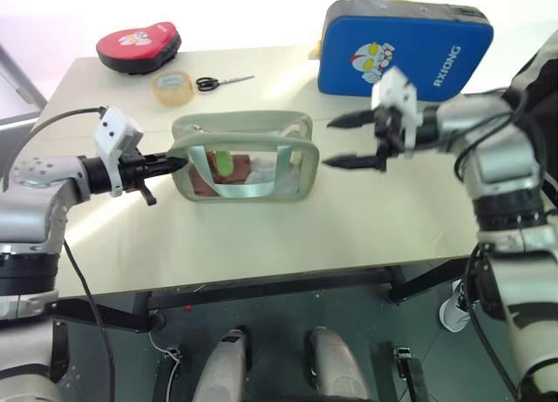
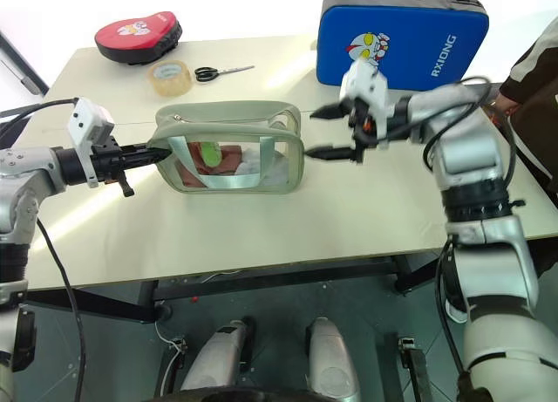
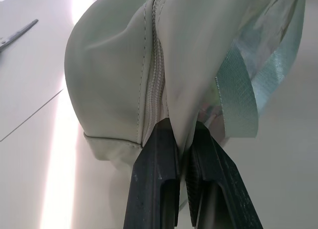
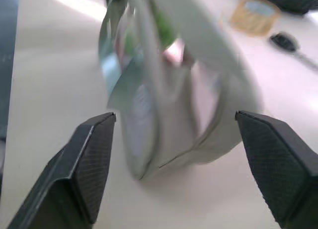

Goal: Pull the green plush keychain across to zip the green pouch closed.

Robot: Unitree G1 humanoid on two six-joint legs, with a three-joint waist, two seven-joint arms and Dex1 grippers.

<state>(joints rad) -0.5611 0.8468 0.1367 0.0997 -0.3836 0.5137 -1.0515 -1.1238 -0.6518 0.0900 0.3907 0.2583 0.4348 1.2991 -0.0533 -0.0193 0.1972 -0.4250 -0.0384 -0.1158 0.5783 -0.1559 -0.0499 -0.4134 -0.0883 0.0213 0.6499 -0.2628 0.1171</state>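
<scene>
The left gripper (image 1: 177, 164) is clamped on the end of the green pouch (image 1: 244, 158) nearest to it, its two black fingers (image 3: 159, 174) pressed together on a fold of the sage fabric just beside the zipper seam, which runs away from the fingertips up over the rounded end of the bag. The pouch stands upright on the pale table (image 1: 261, 236), stretching from the left gripper's tips across toward the right gripper (image 1: 333, 141), its clear window with mint trim facing the robot. Through that window, a little way past the left gripper's tips, a bright lime patch that looks like the green plush keychain (image 1: 224, 163) shows against reddish and white contents. The right gripper hangs just off the opposite end of the pouch, apart from it, its jaws spread wide, one fingertip above the other, both pointing at the bag; in its wrist view the pouch's end sits in the gap between the two fingers (image 4: 84, 164) without touching either. Beyond the right gripper stands a blue cartoon-printed pad (image 1: 405, 49). Well beyond the left gripper lie a roll of tape (image 1: 173, 86), black-handled scissors (image 1: 218, 82) and a red and black pad (image 1: 138, 46).
</scene>
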